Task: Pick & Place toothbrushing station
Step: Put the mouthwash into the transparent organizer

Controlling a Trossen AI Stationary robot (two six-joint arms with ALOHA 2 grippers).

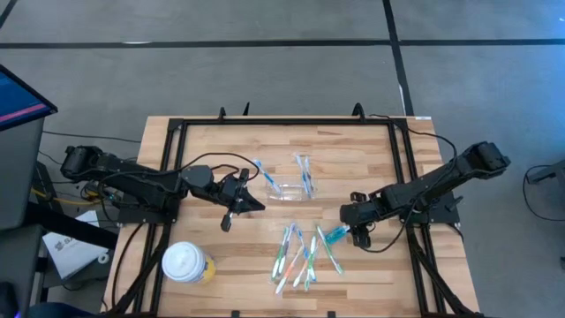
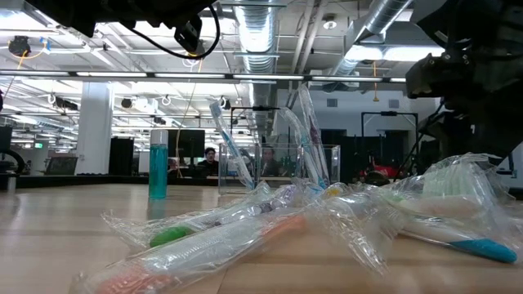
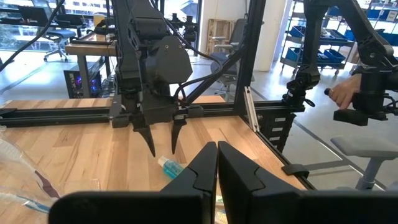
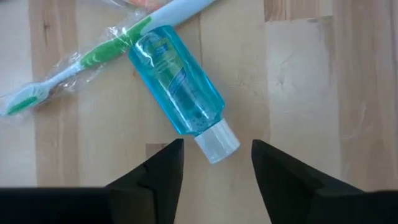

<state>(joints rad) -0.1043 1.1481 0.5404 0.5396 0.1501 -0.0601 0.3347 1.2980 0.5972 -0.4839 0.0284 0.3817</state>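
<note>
The right gripper (image 4: 214,165) hangs with its fingers spread just over the capped end of a small blue bottle (image 4: 177,81) lying beside wrapped toothbrushes (image 1: 300,254), while the left gripper (image 3: 217,163), fingers pressed together, waits near the clear toothbrushing station (image 1: 284,185) at mid-table. The cap (image 4: 217,142) seems to sit between the fingers, though its height is hard to judge; the round bottle could roll aside or squirt out as they close

Matt wooden table (image 1: 221,141) — glossy clear plastic holder (image 1: 287,181), translucent blue plastic bottle (image 4: 177,84).
</note>
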